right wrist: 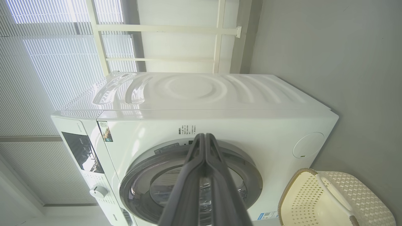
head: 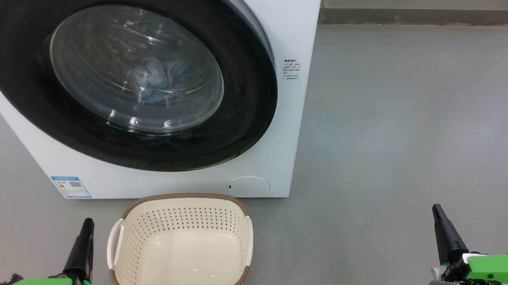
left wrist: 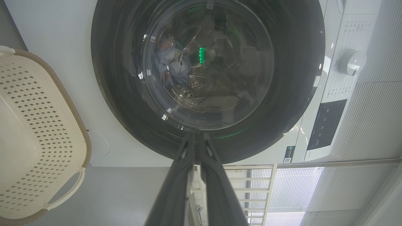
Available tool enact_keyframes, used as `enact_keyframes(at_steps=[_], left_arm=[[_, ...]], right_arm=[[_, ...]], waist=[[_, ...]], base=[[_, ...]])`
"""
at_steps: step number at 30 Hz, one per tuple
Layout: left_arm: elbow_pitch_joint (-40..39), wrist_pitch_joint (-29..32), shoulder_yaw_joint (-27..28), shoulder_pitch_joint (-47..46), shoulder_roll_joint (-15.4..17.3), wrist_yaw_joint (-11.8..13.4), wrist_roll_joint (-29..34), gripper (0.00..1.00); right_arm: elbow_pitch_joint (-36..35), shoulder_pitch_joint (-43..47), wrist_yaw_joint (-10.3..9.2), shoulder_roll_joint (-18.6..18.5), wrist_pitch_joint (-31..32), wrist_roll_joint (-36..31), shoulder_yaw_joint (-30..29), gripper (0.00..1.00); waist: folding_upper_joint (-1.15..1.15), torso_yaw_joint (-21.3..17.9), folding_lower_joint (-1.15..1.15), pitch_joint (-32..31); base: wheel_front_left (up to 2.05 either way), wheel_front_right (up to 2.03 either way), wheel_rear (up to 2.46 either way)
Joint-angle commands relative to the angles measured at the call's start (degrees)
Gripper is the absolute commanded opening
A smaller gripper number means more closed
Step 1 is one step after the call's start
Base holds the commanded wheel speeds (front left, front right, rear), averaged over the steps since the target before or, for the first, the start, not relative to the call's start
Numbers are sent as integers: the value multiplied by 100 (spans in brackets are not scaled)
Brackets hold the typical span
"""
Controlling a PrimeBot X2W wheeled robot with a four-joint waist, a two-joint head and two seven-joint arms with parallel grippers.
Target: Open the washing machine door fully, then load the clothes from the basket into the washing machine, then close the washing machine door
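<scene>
The white washing machine [head: 291, 44] stands in front of me with its round black-ringed door [head: 246, 116] shut flat against the front. Through the glass, the light blue clothes [head: 153, 78] lie inside the drum. Below the machine, the cream basket [head: 190, 196] sits on the floor with nothing in it. My left gripper [head: 88, 221] is shut and holds nothing, low beside the basket's left handle. My right gripper [head: 437, 208] is shut too, far off to the right over bare floor. In the left wrist view the left gripper [left wrist: 197, 136] points at the door [left wrist: 125, 110], with the clothes [left wrist: 171, 67] behind the glass.
Grey floor [head: 402, 124] spreads to the right of the machine, ending at a wall base [head: 417, 18]. A round service flap [head: 248, 186] sits low on the machine front. Its control panel and knob [left wrist: 350, 61] are on top, with blinds-covered windows [right wrist: 47, 62] behind.
</scene>
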Motion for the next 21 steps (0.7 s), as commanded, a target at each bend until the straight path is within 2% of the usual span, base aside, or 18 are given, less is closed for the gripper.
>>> enact_keyframes(at_steps=[1,21], left_arm=[[-169,42,185,-211,51,4,-44,0],[-168,42,185,-211,51,4,-44,0]], right_arm=[[-173,-233,11,-56,24,13,103,0],[-173,-233,11,-56,24,13,103,0]], waist=[[0,0,0,0],[0,0,0,0]], base=[[0,0,0],[0,0,0]])
